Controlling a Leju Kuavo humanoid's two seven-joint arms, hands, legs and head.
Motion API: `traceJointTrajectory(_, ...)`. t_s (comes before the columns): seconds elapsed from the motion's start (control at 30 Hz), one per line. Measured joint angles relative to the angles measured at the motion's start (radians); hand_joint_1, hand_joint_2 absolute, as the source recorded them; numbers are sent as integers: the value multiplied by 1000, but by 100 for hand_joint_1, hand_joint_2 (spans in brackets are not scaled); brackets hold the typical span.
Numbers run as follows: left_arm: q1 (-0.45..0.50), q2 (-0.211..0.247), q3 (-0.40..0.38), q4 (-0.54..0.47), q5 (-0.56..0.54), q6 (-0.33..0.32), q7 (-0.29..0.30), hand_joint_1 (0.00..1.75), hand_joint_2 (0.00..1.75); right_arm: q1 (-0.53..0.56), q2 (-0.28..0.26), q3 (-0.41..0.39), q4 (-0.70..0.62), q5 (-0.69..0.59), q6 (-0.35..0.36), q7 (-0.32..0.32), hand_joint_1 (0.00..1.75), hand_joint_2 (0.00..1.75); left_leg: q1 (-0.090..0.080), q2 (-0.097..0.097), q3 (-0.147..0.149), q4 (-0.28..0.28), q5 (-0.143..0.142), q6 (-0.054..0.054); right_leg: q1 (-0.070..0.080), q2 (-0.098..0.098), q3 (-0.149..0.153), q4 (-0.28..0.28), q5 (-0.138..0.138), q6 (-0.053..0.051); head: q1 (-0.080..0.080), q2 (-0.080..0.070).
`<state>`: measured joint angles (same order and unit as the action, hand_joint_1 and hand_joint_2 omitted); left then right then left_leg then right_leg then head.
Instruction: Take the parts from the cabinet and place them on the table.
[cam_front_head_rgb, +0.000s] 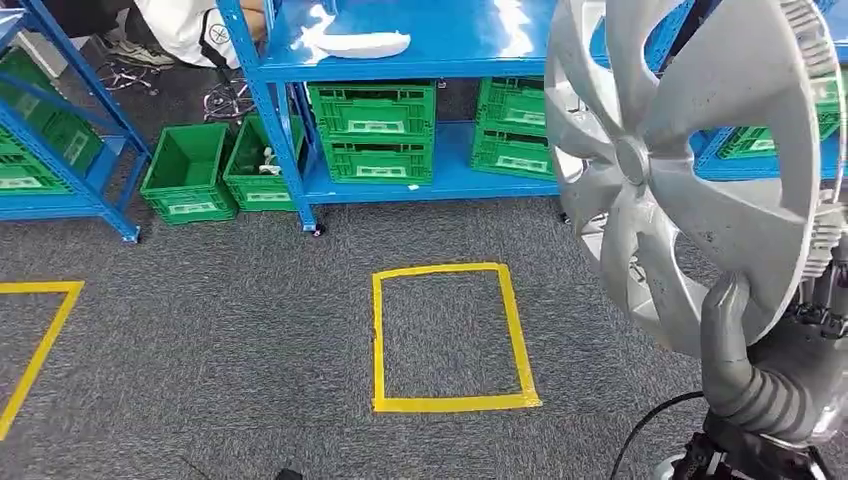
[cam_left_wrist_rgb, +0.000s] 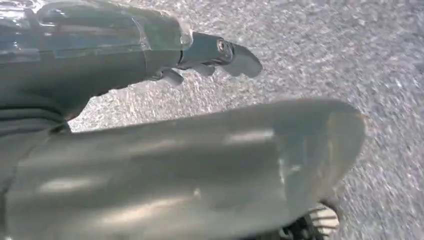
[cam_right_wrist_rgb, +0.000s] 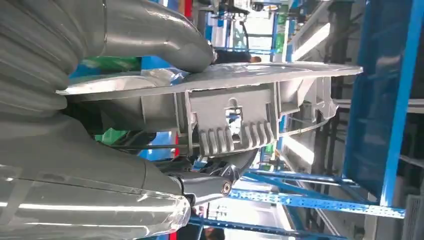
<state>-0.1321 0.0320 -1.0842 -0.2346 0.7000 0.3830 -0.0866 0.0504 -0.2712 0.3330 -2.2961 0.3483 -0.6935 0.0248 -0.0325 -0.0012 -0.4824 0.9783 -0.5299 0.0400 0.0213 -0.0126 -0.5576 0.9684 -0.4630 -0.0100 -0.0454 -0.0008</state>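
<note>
Holding silver hubcap (cam_front_head_rgb: 690, 150) upright at frame right, right hand (cam_front_head_rgb: 745, 370) clamped on its rim.
Grey carpet (cam_front_head_rgb: 250, 330), two yellow tape squares (cam_front_head_rgb: 452, 338); left hand (cam_left_wrist_rgb: 220, 55) grip state unclear.

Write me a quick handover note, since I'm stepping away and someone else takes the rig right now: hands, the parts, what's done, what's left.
Right hand: grips the silver wheel cover at its rim, thumb on the front face, holding it up roughly upright at the robot's right.
Left hand: holds nothing, hanging over the grey carpet.
Parts: the wheel cover is off the cabinet and in hand. A white part lies on the blue shelf ahead; green crates sit on the level below.
Done: one part picked.
Left: carry the cover to the table, set it down, then probably fetch what remains.
</note>
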Motion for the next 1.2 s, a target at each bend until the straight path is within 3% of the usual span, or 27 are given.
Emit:
traceJointTrajectory(0.03, 0, 1, 0, 0, 2, 2, 0, 0, 0, 1, 0, 0, -1, 0, 0, 0, 175, 175, 16, 3, 15, -48, -2, 3, 2, 3, -14, 17, -13, 11, -3, 0)
traceJointTrajectory(0.07, 0, -1, 0, 0, 2, 2, 0, 0, 0, 3, 0, 0, -1, 2, 0, -2, 175, 175, 17, 1, 10, -46, 4, 7, -1, 9, -30, 50, -45, 23, 2, 0)
traceJointTrajectory(0.13, 2, -5, 0, 0, 3, 2, 0, 0, 0, 6, 0, 0, 0, 2, 0, -2, 175, 175, 20, 1, -2, -45, 12, 7, -14, 9, -81, 199, -132, 40, 13, 0)
traceJointTrajectory(0.17, 4, -5, 0, 0, 3, 2, 1, 0, 0, 9, 0, 1, 0, 2, 0, -3, 175, 175, 21, 2, -7, -43, 16, 5, -19, 9, -104, 273, -165, 46, 15, 0)
traceJointTrajectory(0.2, 5, -7, 0, 0, 3, 2, 2, 0, 0, 12, 0, 1, 2, 1, 0, -3, 175, 175, 22, 3, -11, -41, 17, 4, -23, 9, -114, 313, -178, 49, 16, 0)
traceJointTrajectory(0.23, 6, -7, 0, 0, 3, 2, 3, 0, 0, 15, 0, 1, 4, 0, 0, -4, 175, 175, 23, 3, -13, -39, 18, 3, -25, 9, -112, 318, -175, 50, 17, 0)
traceJointTrajectory(0.3, 5, -8, 0, 0, 4, 2, 4, 0, 0, 18, 0, 0, 5, -2, 0, -6, 175, 175, 25, 3, -23, -29, 20, 0, -33, 9, -54, 224, -116, 55, 22, 0)
traceJointTrajectory(0.33, 5, -9, 0, 0, 4, 2, 6, 0, 0, 19, 1, 0, 5, -3, 0, -8, 175, 175, 27, 3, -24, -24, 18, -4, -35, 8, 4, 117, -67, 56, 23, 0)
traceJointTrajectory(0.37, 5, -10, 0, 0, 4, 2, 6, 0, 0, 20, 2, 0, 5, -7, 0, -11, 175, 175, 28, 3, -24, -19, 16, -8, -37, 9, 49, 25, -36, 57, 24, 0)
traceJointTrajectory(0.4, 4, -8, 0, 0, 5, 2, 7, 0, 0, 20, 3, 0, 6, -14, 0, -13, 175, 175, 16, 1, -31, -11, 8, -12, -37, 11, 60, 1, -56, 65, 28, 0)
traceJointTrajectory(0.43, 3, -7, 0, 0, 5, 2, 8, 0, 0, 19, 3, 0, 5, -14, 0, -16, 175, 175, 17, 1, -42, -1, 8, 2, -39, 15, 63, -11, -63, 56, 31, 0)
traceJointTrajectory(0.47, 3, -7, 0, 0, 5, 2, 9, 0, 0, 23, 3, 0, 6, -18, 0, -15, 175, 175, 14, 1, -44, -3, 11, 0, -38, 16, 58, -7, -55, 37, 29, 0)
traceJointTrajectory(0.5, 6, -6, 0, 1, 6, 2, 11, 0, 0, 30, 3, 0, 7, -18, 0, -13, 175, 175, 14, 2, -44, -2, 10, -1, -36, 16, 56, -5, -60, 39, 22, 0)
traceJointTrajectory(0.67, 6, -6, 0, 1, 6, 2, 14, 0, 0, 34, 5, 0, 10, -13, 0, -8, 175, 175, 19, 3, -42, -4, 12, -7, -30, 16, 57, -2, -62, 35, 14, 0)
traceJointTrajectory(0.77, 6, -6, 0, 1, 6, 2, 14, 0, 0, 34, 5, 0, 10, -13, 0, -9, 175, 175, 22, 3, -42, -5, 11, -19, -28, 16, 57, -1, -64, 31, 13, 0)
traceJointTrajectory(1.2, 6, -6, 0, 1, 6, 2, 18, 0, 0, 34, 5, 0, 10, -13, 0, -6, 175, 175, 20, 6, -43, -5, 9, -23, -31, 17, 59, -3, -64, 31, 14, 0)
